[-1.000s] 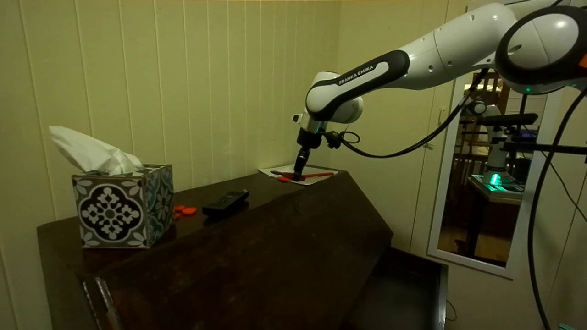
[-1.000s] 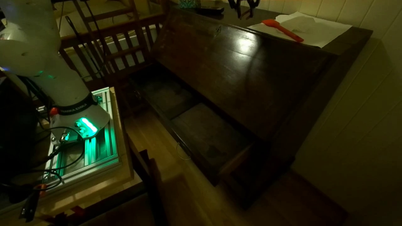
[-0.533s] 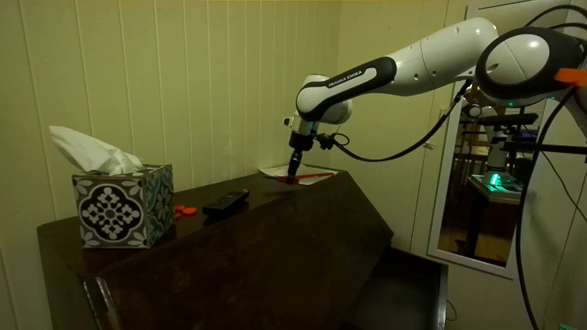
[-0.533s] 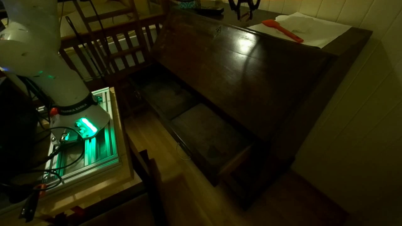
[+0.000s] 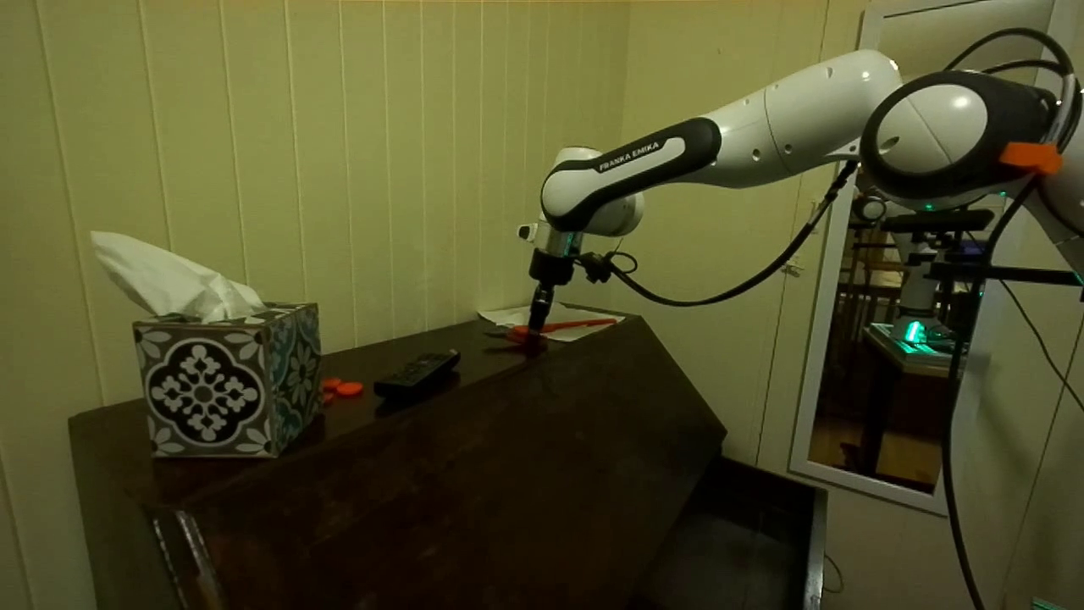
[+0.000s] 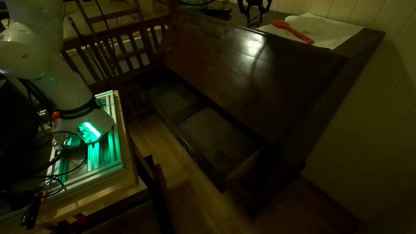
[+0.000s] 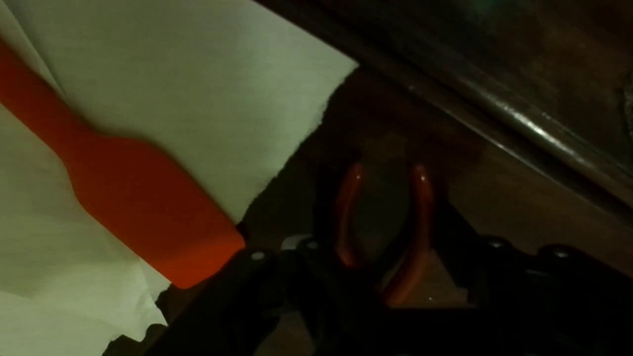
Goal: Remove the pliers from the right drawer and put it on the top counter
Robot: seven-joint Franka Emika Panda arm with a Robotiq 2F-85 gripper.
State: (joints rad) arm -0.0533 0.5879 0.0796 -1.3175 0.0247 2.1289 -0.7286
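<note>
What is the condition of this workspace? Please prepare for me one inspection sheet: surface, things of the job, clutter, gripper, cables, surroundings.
Surface: top counter, glossy dark wood.
Job's things: pliers, red-handled, on or just above the top counter, cannot tell which; right drawer standing open.
Clutter: patterned tissue box, black remote, orange pieces; white paper with a red spatula mostly on it.
Gripper: closed on the pliers.
Cables: black cable hanging below the arm; more loop around its base.
Surroundings: panelled wall, framed mirror, slatted wooden furniture.
</note>
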